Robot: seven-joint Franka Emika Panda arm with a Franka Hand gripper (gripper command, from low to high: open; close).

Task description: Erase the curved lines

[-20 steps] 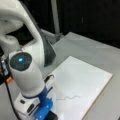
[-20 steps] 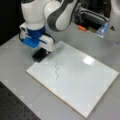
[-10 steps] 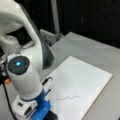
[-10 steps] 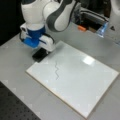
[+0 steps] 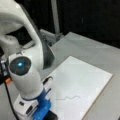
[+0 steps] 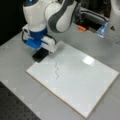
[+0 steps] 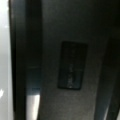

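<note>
Front view: gripper (image 6: 40, 53) is sitting at the board's (image 6: 82, 82) top-left corner, over a black eraser (image 6: 40, 55); the fingers are open. Curve lines (image 6: 57, 71) are lying intact just beside it.

Front view: curve lines (image 5: 68, 97) are showing near the board's (image 5: 82, 77) bottom edge.

Wrist view: only a dark block is showing.

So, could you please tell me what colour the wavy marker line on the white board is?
Dark grey, thin wavy marker line; it shows best in a front view.

Arm (image 6: 53, 15) bent, wrist pointing down
</note>
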